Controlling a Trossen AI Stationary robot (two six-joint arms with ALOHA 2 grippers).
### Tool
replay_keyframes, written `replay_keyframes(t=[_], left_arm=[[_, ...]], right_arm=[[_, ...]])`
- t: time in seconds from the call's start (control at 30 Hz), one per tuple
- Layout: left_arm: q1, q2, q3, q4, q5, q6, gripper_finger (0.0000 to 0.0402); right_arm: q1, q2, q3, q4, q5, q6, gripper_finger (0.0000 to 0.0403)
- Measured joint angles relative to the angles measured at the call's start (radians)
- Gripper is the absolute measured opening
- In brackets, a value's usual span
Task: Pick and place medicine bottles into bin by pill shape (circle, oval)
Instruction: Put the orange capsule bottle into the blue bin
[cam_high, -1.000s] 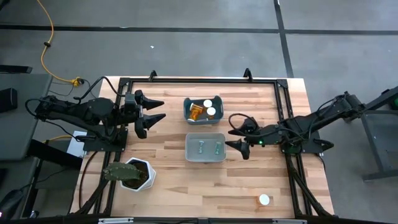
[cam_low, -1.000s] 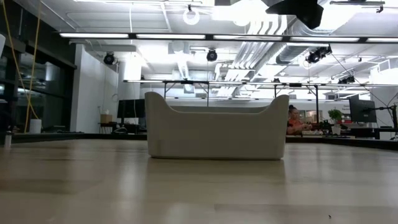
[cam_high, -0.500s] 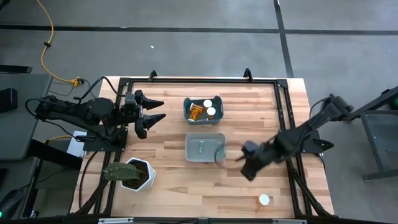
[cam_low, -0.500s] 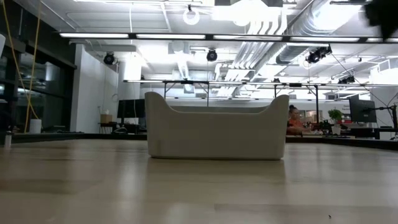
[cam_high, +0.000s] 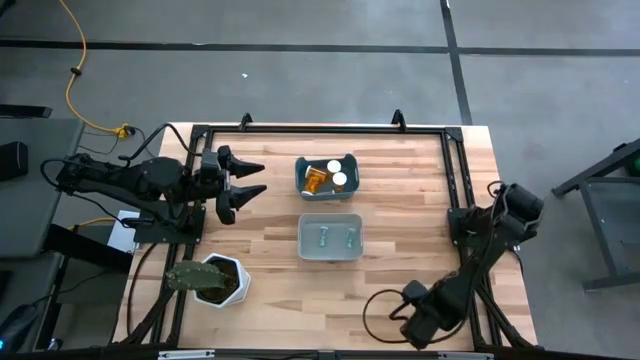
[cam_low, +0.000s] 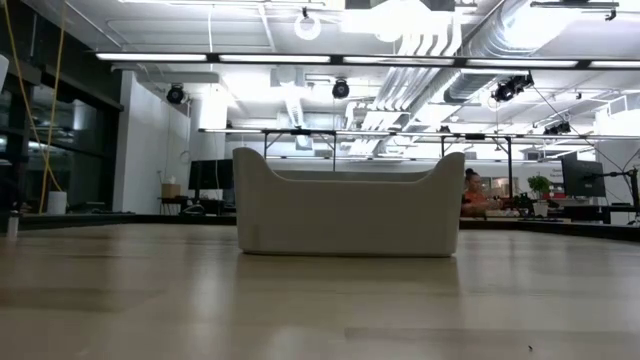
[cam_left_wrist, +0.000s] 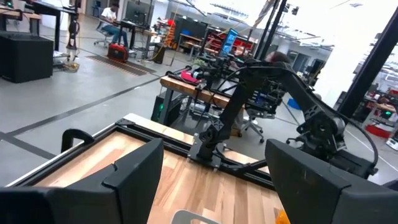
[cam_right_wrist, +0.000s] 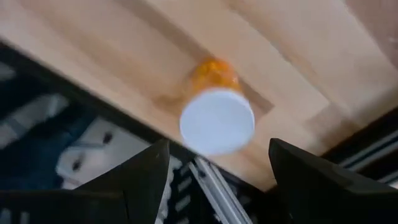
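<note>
One orange medicine bottle with a round white cap stands upright on the table near its near right edge. My right gripper is open just above it, one finger on either side of the cap and not touching it. In the high view my right gripper hides this bottle. The far bin holds orange bottles with white caps. The near bin holds two greenish bottles. My left gripper is open and empty at the far left, also shown in its wrist view.
A white hexagonal plant pot stands at the near left. A black frame rail runs along the table's edges, close to the lone bottle. One white bin shows in the low view. Bare wood lies between the bins and the near edge.
My right gripper has swung from beside the near bin toward the table's near edge, and now hangs over the lone bottle at the near right. The bottles and bins have stayed where they were.
</note>
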Motion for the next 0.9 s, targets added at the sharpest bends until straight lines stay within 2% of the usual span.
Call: replay_keyframes(t=[0.13,0.4,0.67,0.9], left_arm=[[0.0,0.0,0.0,0.0,0.004,0.0,0.0273],[0.0,0.0,0.0,0.0,0.004,0.0,0.0273],[0.0,0.0,0.0,0.0,0.004,0.0,0.0273],[0.0,0.0,0.0,0.0,0.003,0.0,0.0273]], right_arm=[[0.012,0.007,-0.018,-0.03,0.021,0.054,0.0266],[0.013,0.008,-0.078,0.102,0.023,0.064,0.0266],[0.011,0.009,-0.098,0.093,0.038,0.077,0.0266],[0.01,0.009,-0.098,0.019,0.031,0.042,0.0266]])
